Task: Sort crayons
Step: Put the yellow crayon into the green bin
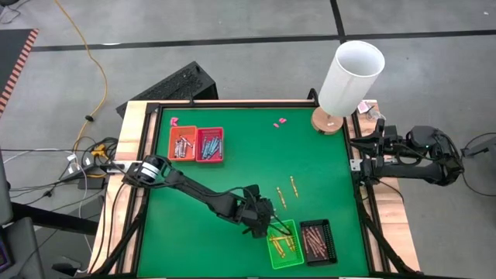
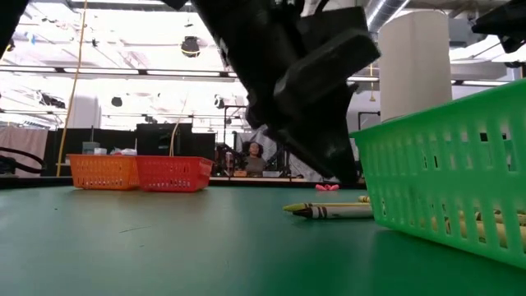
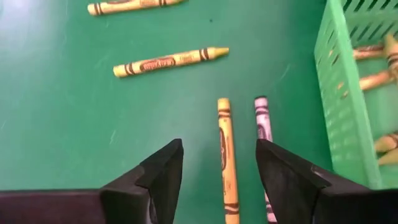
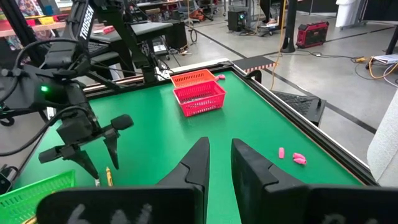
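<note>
My left gripper [image 1: 269, 222] is open and points down just above the mat, beside the green tray [image 1: 298, 252] that holds yellow crayons. In the left wrist view its fingers stand on either side of a yellow crayon [image 3: 227, 162] without touching it. A pink-purple crayon [image 3: 262, 121] lies right beside that one. Two more yellow crayons [image 3: 171, 61] [image 3: 124, 6] lie farther off on the mat. My right gripper [image 4: 221, 155] waits at the table's right edge [image 1: 364, 163], empty, with a narrow gap between its fingers.
An orange tray [image 1: 175, 132] and a red tray [image 1: 220, 133] with crayons stand at the far left. A black tray [image 1: 332, 242] with brown-red crayons stands right of the green one. A tall white cylinder [image 1: 353, 77] stands on a wooden base at the far right. Pink scraps [image 1: 280, 122] lie near the far edge.
</note>
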Available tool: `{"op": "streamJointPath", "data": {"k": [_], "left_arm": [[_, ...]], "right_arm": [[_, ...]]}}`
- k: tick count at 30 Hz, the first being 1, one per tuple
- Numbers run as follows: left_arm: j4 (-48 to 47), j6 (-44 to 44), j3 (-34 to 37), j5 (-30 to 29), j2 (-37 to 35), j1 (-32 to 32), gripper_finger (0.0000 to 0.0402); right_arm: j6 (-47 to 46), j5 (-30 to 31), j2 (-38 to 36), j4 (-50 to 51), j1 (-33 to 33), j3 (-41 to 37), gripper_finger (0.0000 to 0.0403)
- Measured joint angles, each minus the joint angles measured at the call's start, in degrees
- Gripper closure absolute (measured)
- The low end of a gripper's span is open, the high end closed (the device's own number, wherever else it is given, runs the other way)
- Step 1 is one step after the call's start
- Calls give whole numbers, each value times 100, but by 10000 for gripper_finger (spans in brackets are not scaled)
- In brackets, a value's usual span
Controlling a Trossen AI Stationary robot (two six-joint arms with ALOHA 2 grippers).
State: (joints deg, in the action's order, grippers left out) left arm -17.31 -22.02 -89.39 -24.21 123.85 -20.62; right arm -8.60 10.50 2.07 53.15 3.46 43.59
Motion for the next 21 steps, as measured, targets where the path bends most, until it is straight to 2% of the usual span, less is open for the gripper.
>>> {"op": "streamJointPath", "data": {"k": [7, 13, 17, 21], "left_arm": [[332, 138, 304, 70, -11, -13, 214], [665, -120, 699, 440, -15, 34, 218], [562, -393, 798, 455, -31, 111, 251], [347, -401, 796, 439, -31, 160, 313]], "right_arm": [[0, 0, 0, 0, -2, 0, 335], [0, 0, 0, 0, 0, 0, 335], [0, 0, 0, 0, 0, 0, 335], [0, 2, 0, 0, 0, 0, 335]]}}
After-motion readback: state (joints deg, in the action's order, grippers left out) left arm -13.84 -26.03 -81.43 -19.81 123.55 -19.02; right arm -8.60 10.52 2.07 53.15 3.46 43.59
